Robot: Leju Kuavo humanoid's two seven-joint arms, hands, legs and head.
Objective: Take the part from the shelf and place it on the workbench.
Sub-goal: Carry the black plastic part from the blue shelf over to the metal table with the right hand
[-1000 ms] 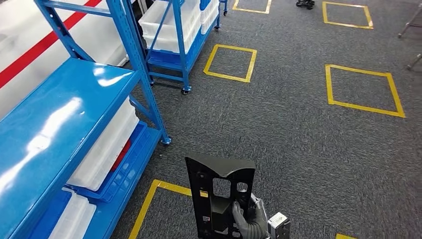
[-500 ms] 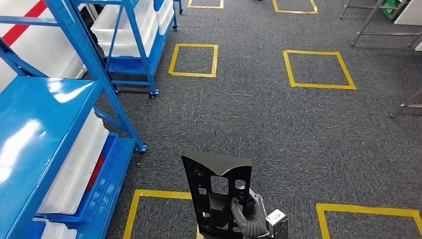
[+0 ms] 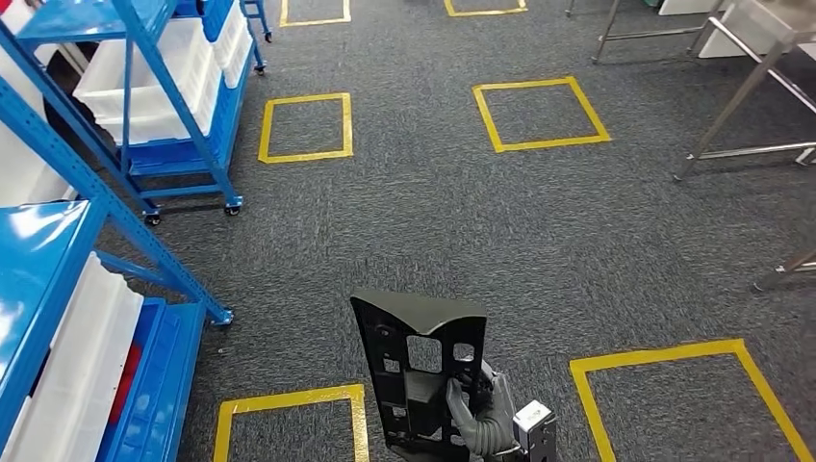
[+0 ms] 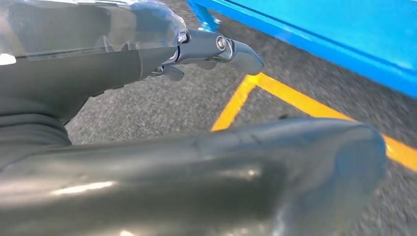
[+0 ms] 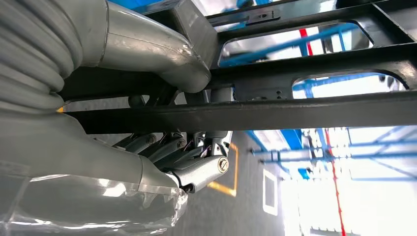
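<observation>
Evenly and brightly lit in the head view, with soft, faint shadows under the blue shelf and the black part. White glare on the shelf top at the far left. Sharp across the grey carpet; lines slightly bowed toward the edges.

Soft and smeared in the left wrist view: left hand out of focus up close, yellow floor tape blurred, pale sheen along the thumb.

Strongly backlit in the right wrist view: background blown out to white, right hand sharp, with highlights on its plastic cover.
</observation>
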